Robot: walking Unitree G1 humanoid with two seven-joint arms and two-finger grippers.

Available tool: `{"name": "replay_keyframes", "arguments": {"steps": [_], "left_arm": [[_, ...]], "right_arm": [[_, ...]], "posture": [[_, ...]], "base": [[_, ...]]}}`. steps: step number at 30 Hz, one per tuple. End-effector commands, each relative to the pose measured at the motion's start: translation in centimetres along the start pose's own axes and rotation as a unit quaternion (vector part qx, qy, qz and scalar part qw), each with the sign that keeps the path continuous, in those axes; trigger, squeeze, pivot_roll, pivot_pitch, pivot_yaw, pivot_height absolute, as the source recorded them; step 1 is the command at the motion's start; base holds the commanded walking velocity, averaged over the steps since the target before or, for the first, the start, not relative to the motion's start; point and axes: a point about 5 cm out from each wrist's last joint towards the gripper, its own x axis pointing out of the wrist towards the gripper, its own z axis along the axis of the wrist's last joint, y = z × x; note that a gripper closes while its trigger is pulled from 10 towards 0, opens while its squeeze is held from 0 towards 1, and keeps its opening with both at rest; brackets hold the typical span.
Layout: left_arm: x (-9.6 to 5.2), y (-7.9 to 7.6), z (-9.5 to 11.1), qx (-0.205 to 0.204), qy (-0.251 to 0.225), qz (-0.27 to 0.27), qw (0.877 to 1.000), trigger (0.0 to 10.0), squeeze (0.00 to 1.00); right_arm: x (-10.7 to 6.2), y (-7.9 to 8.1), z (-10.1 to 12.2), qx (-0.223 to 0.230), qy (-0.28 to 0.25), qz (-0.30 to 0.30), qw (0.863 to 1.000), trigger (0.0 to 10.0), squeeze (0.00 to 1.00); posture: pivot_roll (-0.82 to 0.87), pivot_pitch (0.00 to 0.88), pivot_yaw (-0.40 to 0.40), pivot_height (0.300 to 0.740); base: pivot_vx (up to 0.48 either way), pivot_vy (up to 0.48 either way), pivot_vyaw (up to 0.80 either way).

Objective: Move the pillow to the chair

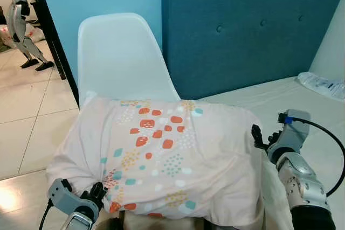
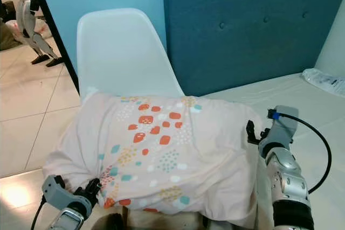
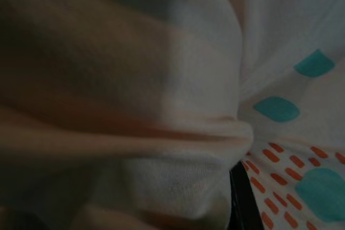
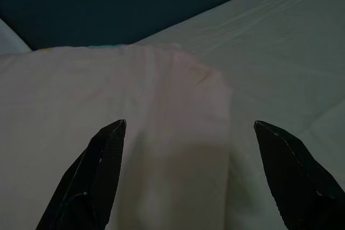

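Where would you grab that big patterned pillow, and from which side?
Probably by its two ends, one gripper from each side. The pillow is wide, soft and floppy, so one pinch would let it sag. The left gripper meets its left corner; the right gripper is open at its right end.

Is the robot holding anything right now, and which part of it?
The left gripper grips the pillow by bunched fabric at its near left corner. The right gripper is open at the pillow's right end, holding nothing.
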Motion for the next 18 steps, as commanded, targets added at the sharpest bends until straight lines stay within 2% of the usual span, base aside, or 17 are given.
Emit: {"name": "replay_keyframes", "arguments": {"steps": [1, 7, 10, 11, 18], "left_arm": [[1.4, -10.7, 7.7, 0.489, -0.199, -0.049, 0.848, 10.0, 0.00], [1.5, -10.7, 7.6, 0.471, -0.194, -0.056, 0.859, 10.0, 0.00], [1.6, -11.1, 7.3, 0.470, -0.190, -0.065, 0.859, 10.0, 0.00], [1.6, -11.3, 7.1, 0.469, -0.188, -0.071, 0.860, 10.0, 0.00], [1.6, -11.3, 7.1, 0.469, -0.188, -0.071, 0.860, 10.0, 0.00]], "right_arm": [[0.2, 1.0, -0.1, -0.004, -0.005, 0.016, 1.000, 10.0, 0.00], [0.1, 2.0, -1.1, -0.002, 0.006, 0.038, 0.999, 10.0, 0.00], [0.1, 2.6, -1.6, -0.001, 0.012, 0.048, 0.999, 10.0, 0.00], [0.0, 2.9, -1.9, -0.001, 0.015, 0.053, 0.998, 10.0, 0.00], [0.0, 2.9, -1.9, -0.001, 0.015, 0.053, 0.998, 10.0, 0.00]], "posture": [[0.05, 0.000, 0.000, 0.549], [0.05, 0.000, 0.000, 0.572], [0.05, 0.000, 0.000, 0.582], [0.05, 0.043, -0.046, 0.586], [0.05, 0.043, -0.046, 0.586]], "base": [[0.000, 0.000, 0.00], [0.000, 0.000, 0.00], [0.000, 0.000, 0.00], [0.000, 0.000, 0.00], [0.000, 0.000, 0.00]]}}
